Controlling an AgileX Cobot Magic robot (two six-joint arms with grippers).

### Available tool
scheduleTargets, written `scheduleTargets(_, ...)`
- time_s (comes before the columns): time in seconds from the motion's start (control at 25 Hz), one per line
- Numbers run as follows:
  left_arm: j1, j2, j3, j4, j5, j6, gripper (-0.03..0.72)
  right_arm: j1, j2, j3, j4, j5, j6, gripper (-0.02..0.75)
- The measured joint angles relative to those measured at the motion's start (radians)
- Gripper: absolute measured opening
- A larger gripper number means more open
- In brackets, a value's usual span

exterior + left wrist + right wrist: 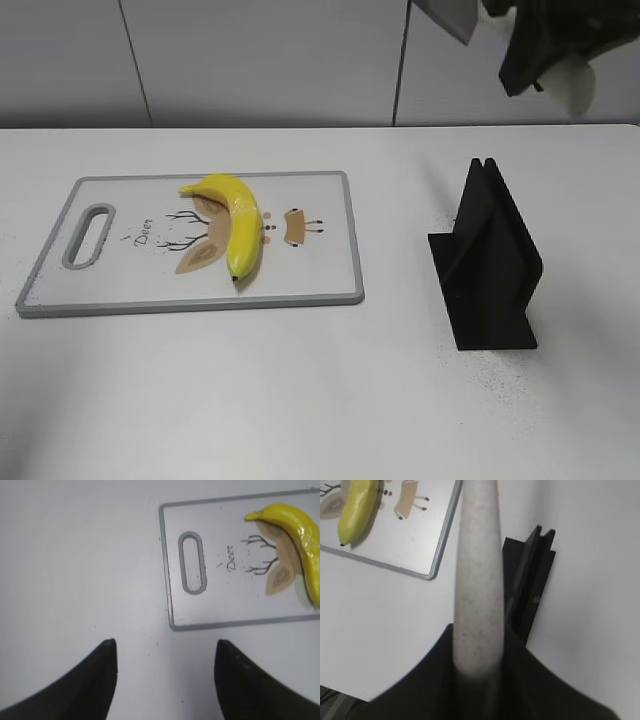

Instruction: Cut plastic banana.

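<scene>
We are seeing the plastic banana (pixel 233 221) lying on the cutting board (pixel 320 278), curving across the deer drawing near the board's middle, with its dark tip pointing toward the near edge. The board is resting flat on the white desk (pixel 300 400), its handle slot on the left. Our left tool (pixel 165 680) is hovering over bare desk just off the board's handle end, its fingers spread wide and holding nothing. Our right tool (pixel 480 675) is gripping the pale knife (pixel 477 575), raised high above the black holder (pixel 490 265), which is standing well to the right of the board
</scene>
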Motion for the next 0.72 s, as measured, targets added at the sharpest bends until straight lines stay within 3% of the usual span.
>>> scheduleTargets(0.44,0.000,-0.543,0.431,0.047,-0.067,0.000,0.589,0.000,-0.241,0.383,0.000,-0.152,0.062,0.160)
scheduleTargets(0.72,0.000,-0.846,0.641,0.046,-0.097,-0.003,0.589,0.000,-0.302,0.521,-0.004,-0.217,0.099,0.160)
